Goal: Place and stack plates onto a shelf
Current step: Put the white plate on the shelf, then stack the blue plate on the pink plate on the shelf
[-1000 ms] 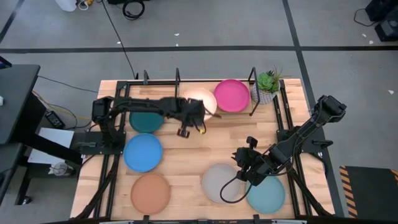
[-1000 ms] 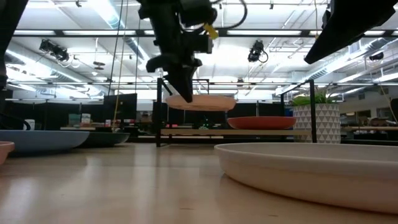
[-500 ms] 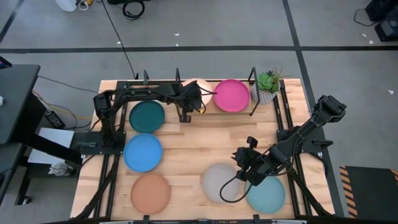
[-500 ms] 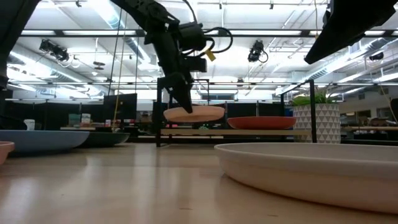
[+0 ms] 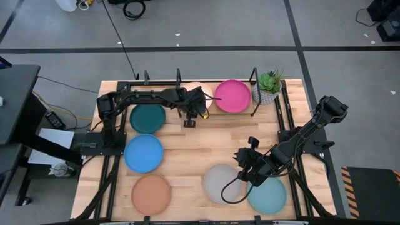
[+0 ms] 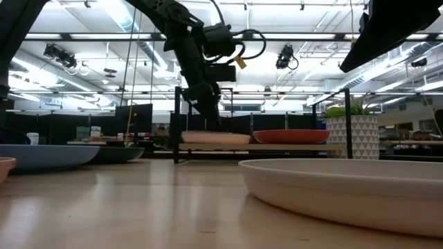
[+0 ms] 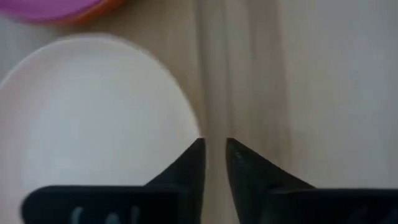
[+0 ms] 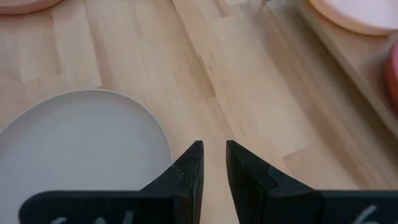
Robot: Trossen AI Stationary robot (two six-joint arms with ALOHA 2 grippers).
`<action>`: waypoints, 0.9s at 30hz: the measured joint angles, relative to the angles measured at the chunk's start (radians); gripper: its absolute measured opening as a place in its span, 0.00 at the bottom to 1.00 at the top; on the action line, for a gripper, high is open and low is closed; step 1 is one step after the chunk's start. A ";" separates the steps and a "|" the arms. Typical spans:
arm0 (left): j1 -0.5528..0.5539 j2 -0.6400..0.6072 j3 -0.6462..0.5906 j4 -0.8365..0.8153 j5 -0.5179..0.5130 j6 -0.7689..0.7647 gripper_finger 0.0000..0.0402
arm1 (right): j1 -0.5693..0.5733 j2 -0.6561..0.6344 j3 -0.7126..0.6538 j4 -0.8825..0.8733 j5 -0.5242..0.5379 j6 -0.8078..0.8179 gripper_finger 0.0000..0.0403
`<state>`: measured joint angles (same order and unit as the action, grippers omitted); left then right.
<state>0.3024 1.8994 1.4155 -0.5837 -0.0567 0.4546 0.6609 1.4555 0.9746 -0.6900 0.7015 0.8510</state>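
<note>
The cream plate (image 5: 201,89) lies level on the left half of the black rod shelf (image 5: 254,81), as the low view (image 6: 214,138) shows. Beside it the magenta plate (image 5: 233,95) rests on the shelf board. My left gripper (image 5: 197,104) reaches over the shelf and is opening at the cream plate's rim. My right gripper (image 5: 242,167) hangs part open and empty above the rim of the grey plate (image 5: 222,183). My left gripper is at the cream plate's rim (image 7: 194,127), on the plate's near side. The fingers come from above, slanting down. One finger (image 7: 194,163) lies against the rim; the gap between the fingers is very narrow. The plate's underside rests flat on the shelf.
The dark teal (image 5: 147,117), blue (image 5: 143,152) and terracotta (image 5: 151,194) plates lie along the table's left side. The light aqua plate (image 5: 269,195) lies at the near right. A small green plant (image 5: 269,84) stands right of the shelf. Bare wood lies mid-table.
My left gripper has carried the cream plate toward the table's far edge and down. The plate hung above the shelf board a second ago and now lies level on it beside the magenta plate.
</note>
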 joint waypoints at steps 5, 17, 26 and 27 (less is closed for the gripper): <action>-0.048 -0.051 0.000 -0.026 -0.019 0.003 0.31 | 0.000 0.000 -0.005 -0.002 0.016 -0.032 0.19; -0.338 -0.139 0.002 -0.245 0.139 -0.436 0.36 | -0.018 0.000 -0.005 0.019 0.197 -0.249 0.19; -0.547 -0.121 0.000 -0.454 -0.315 -0.738 0.36 | -0.067 0.000 -0.080 0.133 0.245 -0.472 0.19; -0.562 -0.121 0.000 -0.464 -0.356 -0.768 0.36 | -0.073 0.000 -0.100 0.168 0.257 -0.515 0.19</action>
<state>-0.2597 1.7779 1.4158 -1.0478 -0.4130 -0.3138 0.5875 1.4555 0.8748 -0.5224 0.9583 0.3365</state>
